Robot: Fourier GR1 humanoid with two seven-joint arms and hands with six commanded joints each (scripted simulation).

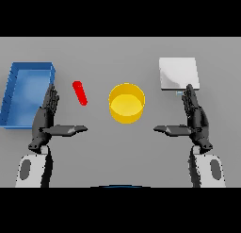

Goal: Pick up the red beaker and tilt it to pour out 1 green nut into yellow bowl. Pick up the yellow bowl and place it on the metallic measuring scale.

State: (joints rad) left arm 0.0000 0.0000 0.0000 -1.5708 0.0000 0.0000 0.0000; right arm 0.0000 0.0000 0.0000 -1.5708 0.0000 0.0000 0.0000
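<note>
1. Grey and flat, the surface point(141, 152) carries everything we see; we take the round yellow bowl point(126, 103) at its middle as our landmark.
2. We see the slim red beaker point(80, 93) lying tilted to the left of the bowl, apart from it and touched by neither hand.
3. Right of the bowl and a little farther back sits the square metallic measuring scale point(178, 73), with nothing on it.
4. Far left of the bowl, beyond the beaker, stands a blue rectangular open tray point(15, 93).
5. Our left hand point(45, 118) hovers nearer than the beaker, left of the bowl, fingers straight, thumb pointing toward the bowl, holding nothing.
6. Our right hand point(196, 119) mirrors it right of the bowl, just before the scale, fingers straight and empty.
</note>
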